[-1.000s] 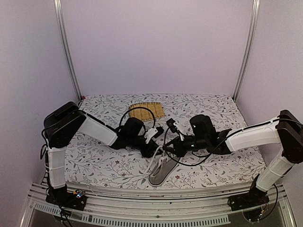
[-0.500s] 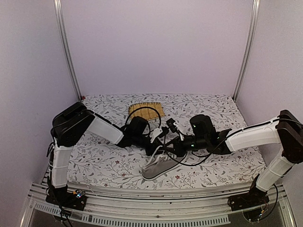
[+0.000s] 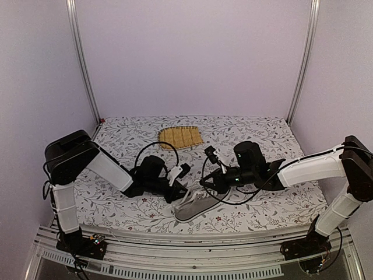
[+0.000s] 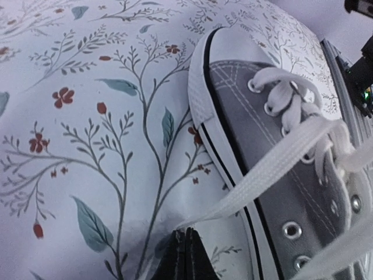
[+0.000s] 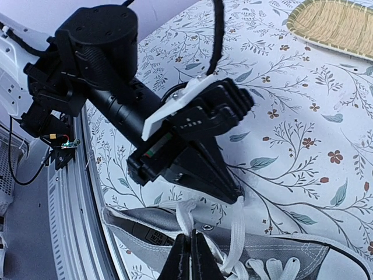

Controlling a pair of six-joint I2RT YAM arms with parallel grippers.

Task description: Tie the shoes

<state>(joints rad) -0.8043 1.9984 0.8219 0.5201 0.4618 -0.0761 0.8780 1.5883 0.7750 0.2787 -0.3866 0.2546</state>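
The grey shoe [image 3: 197, 207] with white sole stands upright on its sole near the table's front edge, between both arms. My left gripper [image 3: 182, 193] is low beside it on the left, shut on one end of a white lace [image 4: 274, 166] that runs taut across the shoe [image 4: 274, 116] down to my fingertips [image 4: 186, 233]. My right gripper [image 3: 204, 182] hovers just behind the shoe, its tips [image 5: 189, 238] shut on another strand of lace [image 5: 185, 217] above the shoe's opening [image 5: 151, 230]. The left gripper [image 5: 232, 192] shows in the right wrist view with lace hanging from its tip.
A yellow woven mat [image 3: 180, 136] lies at the back of the floral cloth [image 3: 268, 137]. Black cables loop over both wrists. The metal rail [image 3: 175, 256] runs along the table's front edge right below the shoe.
My left gripper closed on the lace and drew back to the left and toward the front edge. The shoe swung round a little. The right gripper stayed shut in place.
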